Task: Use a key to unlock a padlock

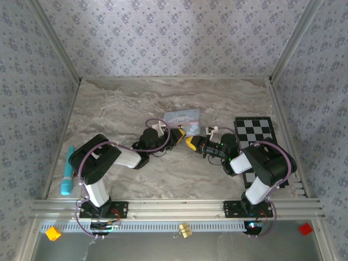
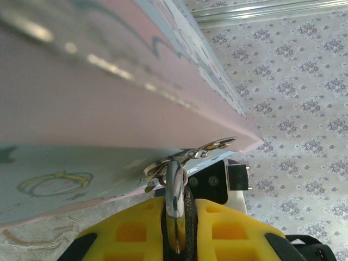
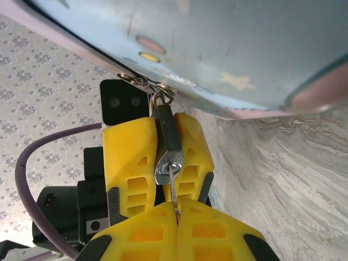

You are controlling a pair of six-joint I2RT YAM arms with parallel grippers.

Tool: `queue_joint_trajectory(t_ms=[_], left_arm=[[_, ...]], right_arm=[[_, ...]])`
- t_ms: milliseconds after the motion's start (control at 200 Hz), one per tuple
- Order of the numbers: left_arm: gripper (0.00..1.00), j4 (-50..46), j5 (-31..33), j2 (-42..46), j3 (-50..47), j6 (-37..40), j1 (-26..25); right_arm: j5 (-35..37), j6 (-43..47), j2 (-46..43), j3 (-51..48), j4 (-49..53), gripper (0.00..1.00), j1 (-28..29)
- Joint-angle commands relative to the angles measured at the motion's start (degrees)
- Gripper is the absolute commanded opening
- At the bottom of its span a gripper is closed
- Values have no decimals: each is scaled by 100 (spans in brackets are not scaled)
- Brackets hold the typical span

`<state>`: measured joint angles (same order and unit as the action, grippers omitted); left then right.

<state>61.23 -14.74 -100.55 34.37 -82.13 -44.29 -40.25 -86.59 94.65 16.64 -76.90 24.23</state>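
Seen from above, your two arms reach inward and meet near the middle of the marbled worktop [image 1: 114,109]. The yellow tips of the left gripper [image 1: 179,136] and the right gripper [image 1: 191,142] almost touch, just in front of a pastel cartoon tin [image 1: 182,116].

In the right wrist view, the padlock [image 3: 165,128] is a small black block hanging from a metal clasp [image 3: 142,81] on the edge of the tin. The fingers [image 3: 130,157] of your left gripper are pressed against both sides of the padlock and pinch it. At the lock's lower end sits a silvery key [image 3: 169,165]. A thin sliver of metal runs from it into your right gripper's own fingers [image 3: 212,228], which are closed tight on it. You cannot tell from here how far the key sits in the keyhole.

In the left wrist view, the padlock shows as a dark block with a shiny metal strip, clamped between the yellow fingers under the tin's pink and pale blue side.

A black and white checkerboard [image 1: 254,129] lies on the worktop to the right. A teal tool [image 1: 67,171] lies well apart along the left edge.
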Motion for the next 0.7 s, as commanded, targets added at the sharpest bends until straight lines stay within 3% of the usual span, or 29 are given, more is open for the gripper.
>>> queue_joint_trajectory(t_ms=[0, 140, 505, 695], left_arm=[[0, 121, -925, 77, 113, 62, -335], [0, -107, -978, 124, 183, 161, -369], [0, -96, -851, 9, 324, 103, -404], [0, -6, -809, 7, 280, 74, -399]], right_arm=[[284, 49, 12, 130, -311, 0, -381], [286, 26, 89, 232, -310, 0, -339], [964, 210, 231, 322, -316, 0, 687], [1259, 292, 201, 164, -308, 0, 671]])
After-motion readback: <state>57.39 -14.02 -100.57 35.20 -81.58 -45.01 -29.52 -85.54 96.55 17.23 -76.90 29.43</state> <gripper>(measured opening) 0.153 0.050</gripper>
